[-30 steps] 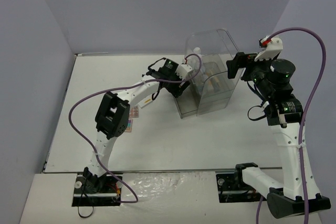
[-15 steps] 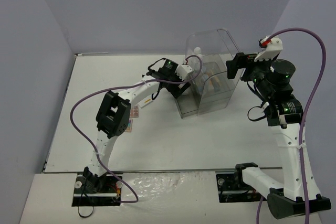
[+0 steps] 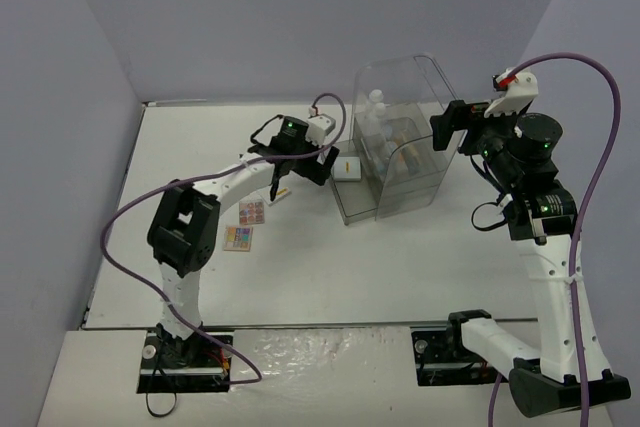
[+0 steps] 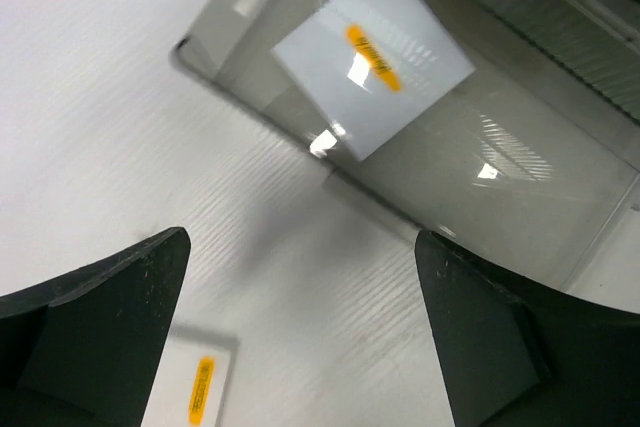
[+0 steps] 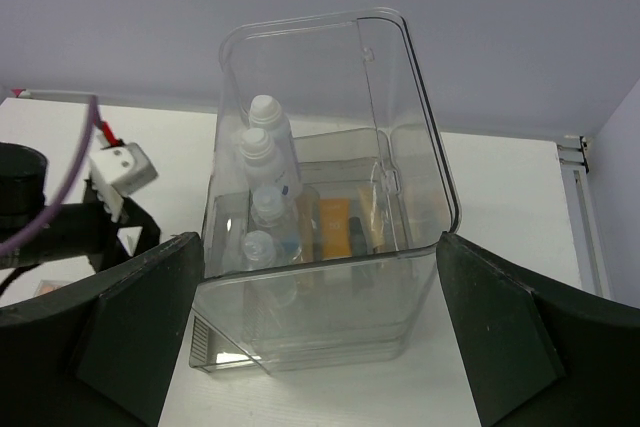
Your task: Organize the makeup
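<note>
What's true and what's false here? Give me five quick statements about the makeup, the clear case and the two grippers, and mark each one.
1. The left gripper is open and holds nothing. True.
2. The white square compact lies on the bare table. False: it lies in the pulled-out drawer of the clear case.
3. White bottles stand inside the clear case. True.
4. The right gripper is shut on a bottle. False: it is open and holds nothing, facing the case.
5. The eyeshadow palette is inside the case. False: it lies on the table, left of the case.
</note>
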`<state>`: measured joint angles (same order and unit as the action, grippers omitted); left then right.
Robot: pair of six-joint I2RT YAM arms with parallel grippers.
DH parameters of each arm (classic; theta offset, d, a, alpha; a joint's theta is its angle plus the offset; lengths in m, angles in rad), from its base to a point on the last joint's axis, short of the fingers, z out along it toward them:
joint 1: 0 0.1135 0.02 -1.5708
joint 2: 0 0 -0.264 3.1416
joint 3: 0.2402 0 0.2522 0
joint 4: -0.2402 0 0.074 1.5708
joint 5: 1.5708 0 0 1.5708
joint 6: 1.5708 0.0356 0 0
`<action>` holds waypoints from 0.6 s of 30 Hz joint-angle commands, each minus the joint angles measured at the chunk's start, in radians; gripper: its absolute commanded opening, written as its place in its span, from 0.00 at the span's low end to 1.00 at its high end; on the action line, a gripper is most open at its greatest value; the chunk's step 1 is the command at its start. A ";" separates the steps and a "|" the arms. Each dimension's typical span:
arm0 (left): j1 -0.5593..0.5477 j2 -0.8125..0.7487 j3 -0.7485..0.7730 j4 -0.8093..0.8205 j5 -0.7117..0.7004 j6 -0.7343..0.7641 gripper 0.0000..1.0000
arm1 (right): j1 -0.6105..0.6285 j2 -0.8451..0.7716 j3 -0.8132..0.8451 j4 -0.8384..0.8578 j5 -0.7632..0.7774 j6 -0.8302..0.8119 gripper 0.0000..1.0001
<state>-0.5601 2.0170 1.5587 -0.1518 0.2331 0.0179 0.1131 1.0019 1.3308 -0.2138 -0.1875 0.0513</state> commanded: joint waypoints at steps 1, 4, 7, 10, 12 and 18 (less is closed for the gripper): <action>0.077 -0.197 -0.063 0.059 -0.059 -0.191 0.96 | 0.009 -0.005 0.001 0.071 -0.016 0.000 1.00; 0.126 -0.241 -0.105 -0.001 -0.043 -0.196 0.97 | 0.010 -0.006 -0.001 0.073 -0.020 -0.001 1.00; 0.155 -0.248 -0.130 -0.092 -0.051 -0.149 0.97 | 0.010 -0.009 -0.007 0.072 -0.021 -0.001 1.00; 0.166 -0.220 -0.115 -0.187 -0.084 -0.072 0.97 | 0.010 -0.009 -0.016 0.074 -0.022 -0.002 1.00; 0.171 -0.195 -0.100 -0.234 -0.091 -0.039 0.97 | 0.010 -0.009 -0.020 0.073 -0.023 -0.002 1.00; 0.187 -0.105 -0.053 -0.321 -0.071 0.064 0.97 | 0.010 -0.013 -0.028 0.071 -0.027 -0.001 1.00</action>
<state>-0.3851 1.8858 1.4250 -0.3833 0.1589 -0.0101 0.1131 1.0019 1.2997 -0.2140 -0.1991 0.0515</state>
